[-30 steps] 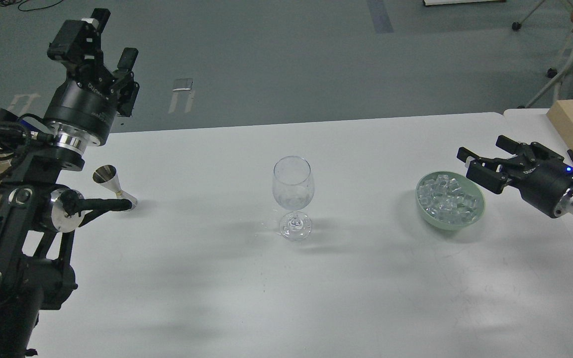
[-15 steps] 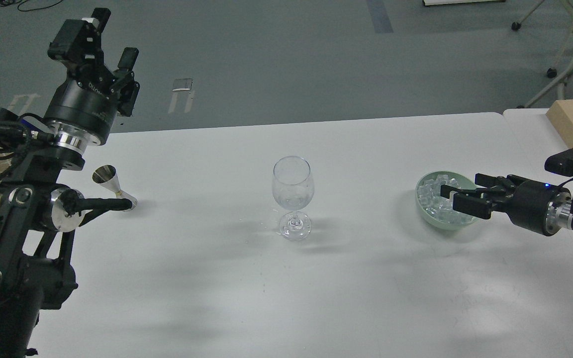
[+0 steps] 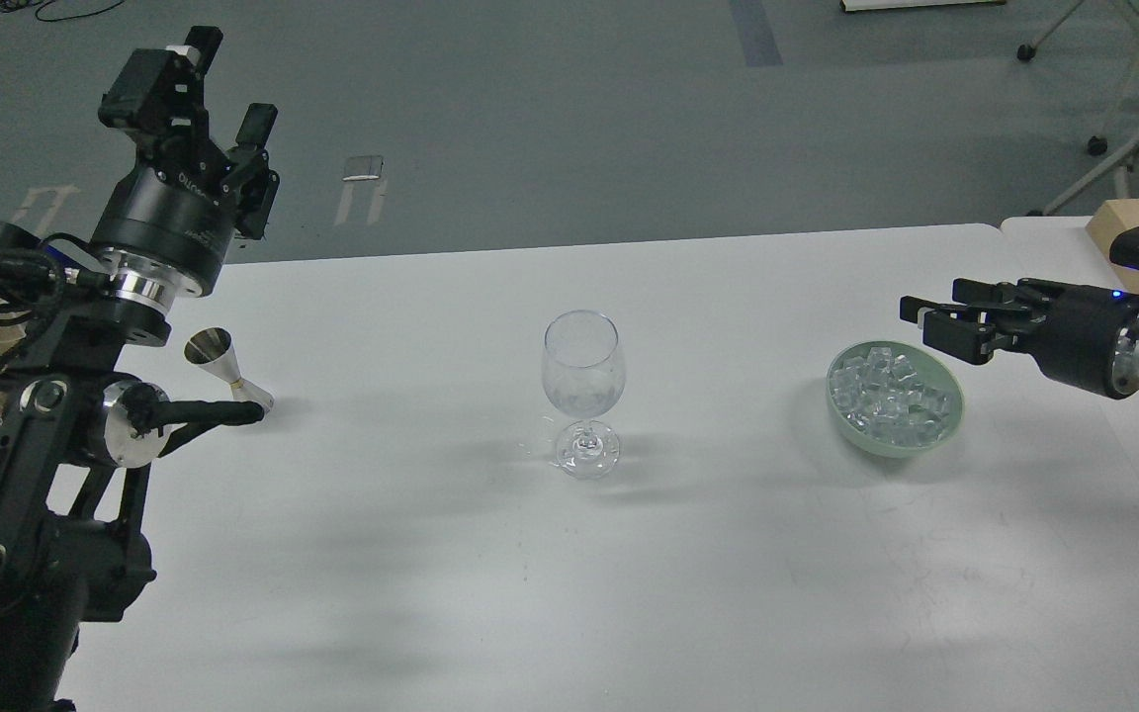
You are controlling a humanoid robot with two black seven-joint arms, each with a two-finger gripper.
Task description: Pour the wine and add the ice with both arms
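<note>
A clear stemmed wine glass [image 3: 581, 391] stands upright at the table's middle. A pale green bowl [image 3: 947, 427] at the right holds the ice [image 3: 888, 396], several small clear cubes. My right gripper [image 3: 928, 320] hovers tilted downward just above the bowl's far right rim, pointing left. Its fingers are dark and close together, and I cannot make out a cube between them. My left gripper [image 3: 223, 89] is raised high at the far left, open and empty. A small metal jigger [image 3: 223, 368] stands on the table below it.
The white table [image 3: 569, 554] has its far edge behind the glass. A second table with a tan box [image 3: 1138, 216] adjoins at the right. Chair legs and a person's arm show at the far right.
My right gripper dipped down into the ice bowl, then rose and drew back right to above the rim. The left arm shifted only slightly. The glass and jigger stayed put.
</note>
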